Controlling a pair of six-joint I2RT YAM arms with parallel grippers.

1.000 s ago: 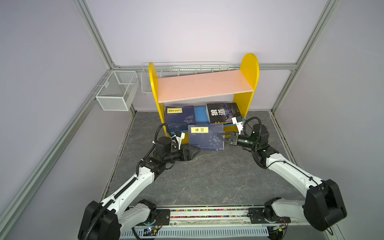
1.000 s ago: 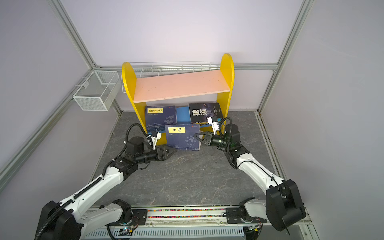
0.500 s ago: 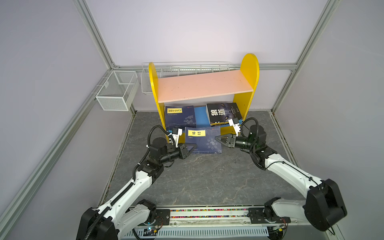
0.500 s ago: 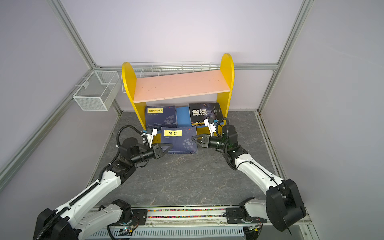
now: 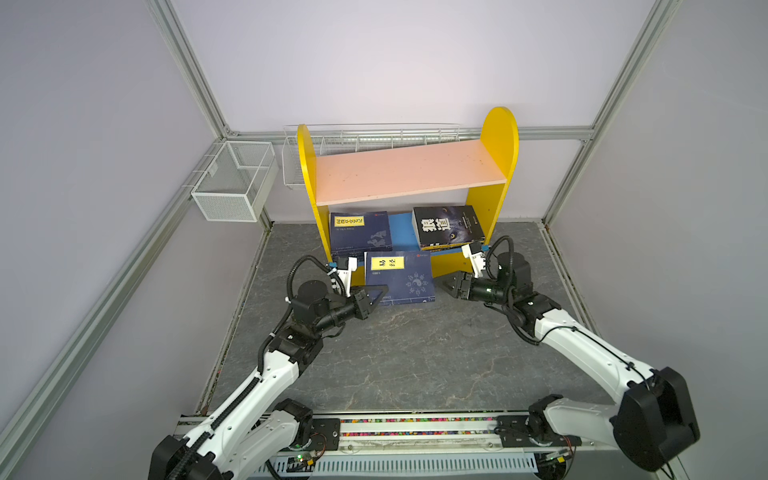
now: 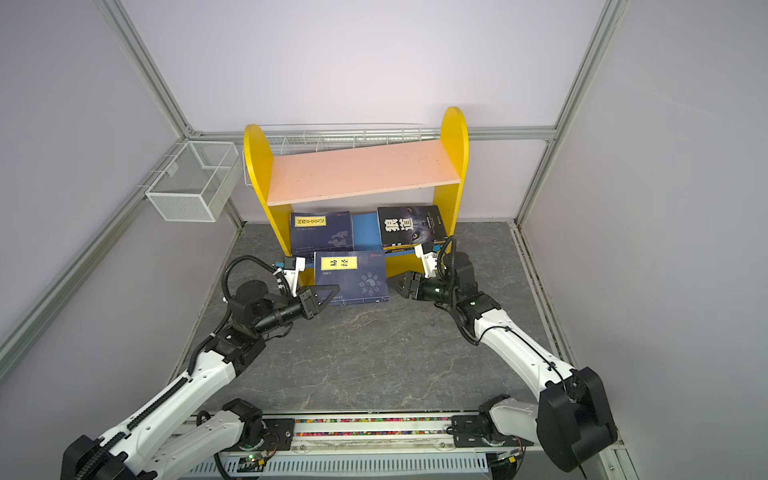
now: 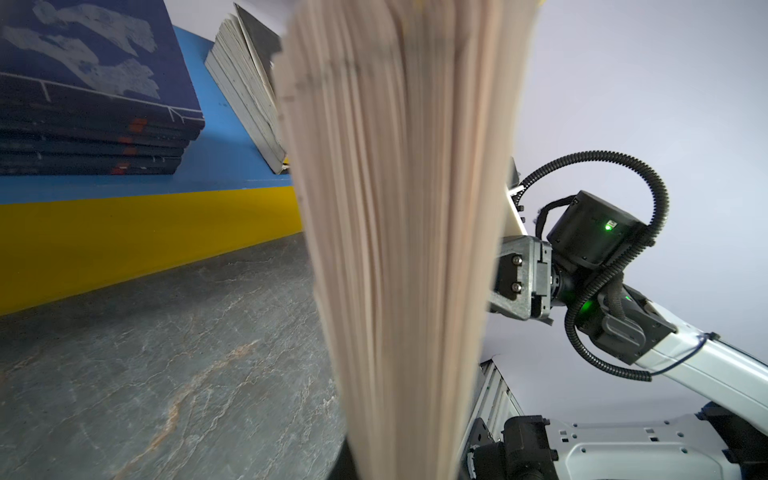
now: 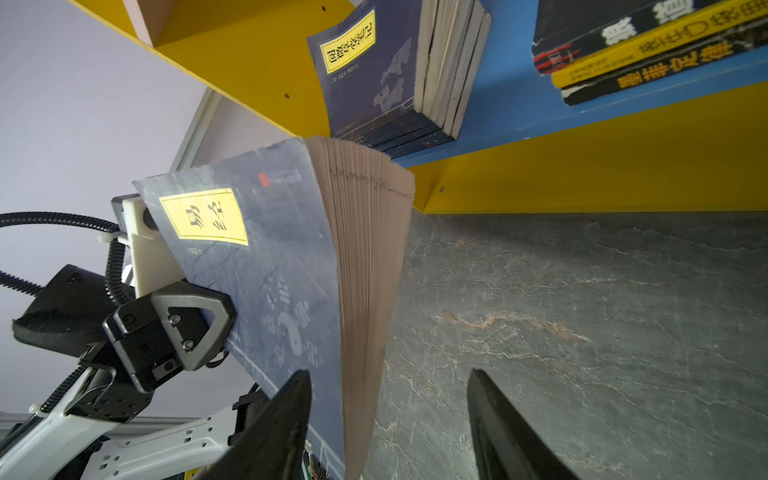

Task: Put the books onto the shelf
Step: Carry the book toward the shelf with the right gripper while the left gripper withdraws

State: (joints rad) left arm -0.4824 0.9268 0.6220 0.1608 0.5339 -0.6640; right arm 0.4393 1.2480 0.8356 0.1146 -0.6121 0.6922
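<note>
On your grey marbled counter [image 5: 415, 357], between lilac walls [image 5: 104, 124], left end effector [image 5: 379, 294] clamps the navy book [image 5: 405, 278] just near of the shelf [image 5: 500, 137]; right end effector [image 5: 450, 286] gapes wide beside it.

You have a narrow gap on the blue lower board [image 5: 401, 232] between the navy-blue paperback stack [image 5: 360, 232] and the thick black book pile [image 5: 448, 226]; the tilted navy paperback with yellow label [image 5: 405, 279] blocks its front. The pink upper board [image 5: 409, 172] offers open room.
</note>
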